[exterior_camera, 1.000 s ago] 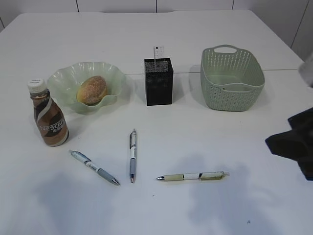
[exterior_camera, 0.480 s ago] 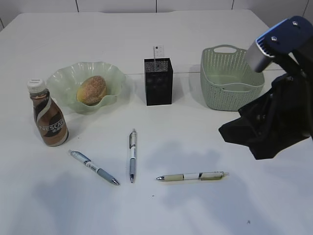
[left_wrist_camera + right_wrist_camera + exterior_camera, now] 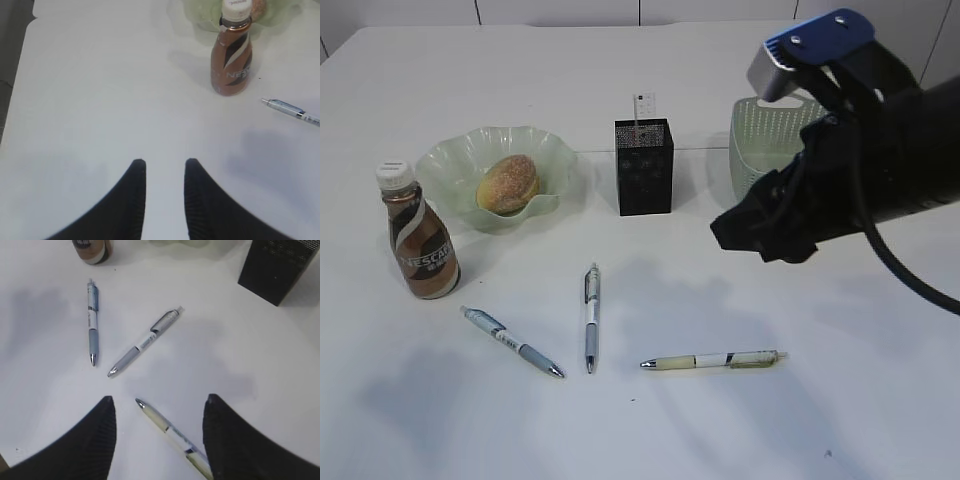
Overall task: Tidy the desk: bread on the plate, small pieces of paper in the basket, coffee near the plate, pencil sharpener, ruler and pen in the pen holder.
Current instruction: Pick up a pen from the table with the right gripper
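Non-task stuff only: white panelled wall [image 3: 560,10] along the far side, split by thin dark vertical joints [image 3: 640,12]; more of the same panelling at far right. Left wrist view: dark grey strip [image 3: 9,60] down the left edge, floor or not, can't tell. Two tiny dark specks near side: one near right [image 3: 828,454], one near centre [image 3: 632,401]. Can't tell what they are.
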`<action>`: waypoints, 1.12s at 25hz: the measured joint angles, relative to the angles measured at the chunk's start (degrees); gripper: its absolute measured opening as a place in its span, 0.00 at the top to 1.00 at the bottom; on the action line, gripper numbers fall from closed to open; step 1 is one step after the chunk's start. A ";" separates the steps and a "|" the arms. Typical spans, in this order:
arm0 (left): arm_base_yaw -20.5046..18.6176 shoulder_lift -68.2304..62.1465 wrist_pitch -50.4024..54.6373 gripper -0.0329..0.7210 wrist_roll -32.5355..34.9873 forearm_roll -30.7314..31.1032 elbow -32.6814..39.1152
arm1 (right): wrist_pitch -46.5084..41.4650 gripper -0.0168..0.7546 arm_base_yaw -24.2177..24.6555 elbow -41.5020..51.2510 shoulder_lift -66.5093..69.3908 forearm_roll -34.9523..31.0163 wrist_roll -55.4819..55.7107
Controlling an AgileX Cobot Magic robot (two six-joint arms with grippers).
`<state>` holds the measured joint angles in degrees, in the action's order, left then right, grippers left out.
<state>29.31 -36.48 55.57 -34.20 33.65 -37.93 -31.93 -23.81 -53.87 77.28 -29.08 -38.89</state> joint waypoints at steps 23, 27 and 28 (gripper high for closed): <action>-1.09 0.00 1.61 0.72 -5.62 -0.33 0.00 | -0.73 0.41 -17.99 -30.77 38.42 -5.62 -7.29; -1.09 0.00 -1.92 0.72 -5.62 -4.76 0.00 | -0.61 0.41 -17.99 -34.15 42.19 -4.41 -6.86; -1.09 0.00 -2.07 0.72 -5.62 -5.53 0.00 | -0.50 0.41 -17.99 -35.39 43.94 -3.61 -6.49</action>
<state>28.22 -36.48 53.50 -39.82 28.13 -37.93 -32.43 -41.81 -89.26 121.22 -32.70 -45.38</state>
